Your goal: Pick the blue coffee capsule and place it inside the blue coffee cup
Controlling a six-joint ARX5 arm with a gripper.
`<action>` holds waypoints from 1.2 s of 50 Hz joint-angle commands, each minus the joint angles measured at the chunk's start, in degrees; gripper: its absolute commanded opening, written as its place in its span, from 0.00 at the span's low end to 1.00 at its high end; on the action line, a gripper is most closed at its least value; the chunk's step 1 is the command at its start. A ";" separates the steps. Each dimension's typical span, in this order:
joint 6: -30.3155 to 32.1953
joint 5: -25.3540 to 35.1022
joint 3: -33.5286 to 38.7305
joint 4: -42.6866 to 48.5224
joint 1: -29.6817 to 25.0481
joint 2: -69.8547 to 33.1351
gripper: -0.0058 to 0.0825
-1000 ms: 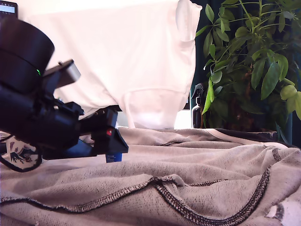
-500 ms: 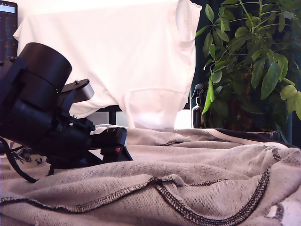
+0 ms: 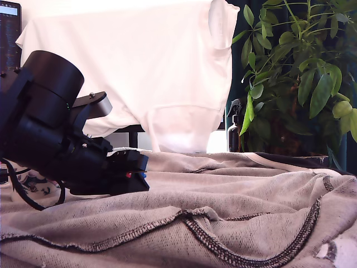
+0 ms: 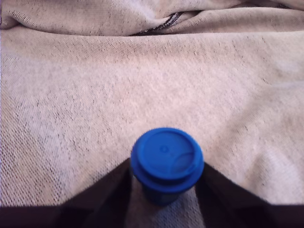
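A: What is lying around the arm?

B: A wrinkled beige cloth (image 3: 234,212) is covering the surface; behind it a white sheet (image 3: 139,67) is hanging, with one dark spray bottle (image 3: 235,127) and one leafy plant (image 3: 301,67) at the exterior view's right.

A: And the blue coffee capsule (image 4: 166,161)?

B: One is standing on the cloth between the jaws, rim up. The gripper (image 4: 164,190) is closing in on it, the jaws seemingly touching both sides, though blur is leaving that unsure.

A: The cup?

B: The arm is blocking most of it; only a patterned sliver (image 3: 28,181) is peeking out, probably the blue coffee cup.
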State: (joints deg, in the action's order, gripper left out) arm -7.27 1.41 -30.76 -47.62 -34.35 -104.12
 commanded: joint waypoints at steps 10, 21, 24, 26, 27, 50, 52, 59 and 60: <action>0.17 0.37 -0.46 -3.54 0.00 -1.27 0.19; 0.20 1.18 -0.46 -5.35 0.77 2.40 0.19; 0.24 1.18 -0.46 -4.94 1.18 4.59 0.19; 0.24 1.16 -0.46 -4.63 1.55 6.10 0.19; 0.24 1.16 -0.46 -4.39 1.79 7.30 0.19; 0.26 1.05 -0.46 15.15 9.90 26.91 0.19; 0.26 1.01 -0.46 17.73 10.78 28.55 0.19; 0.26 0.17 -0.46 25.46 13.51 33.07 0.19; 0.26 -0.04 -0.46 26.36 13.86 33.55 0.19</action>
State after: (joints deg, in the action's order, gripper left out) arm -7.27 1.65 -31.38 -22.59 -21.23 -71.57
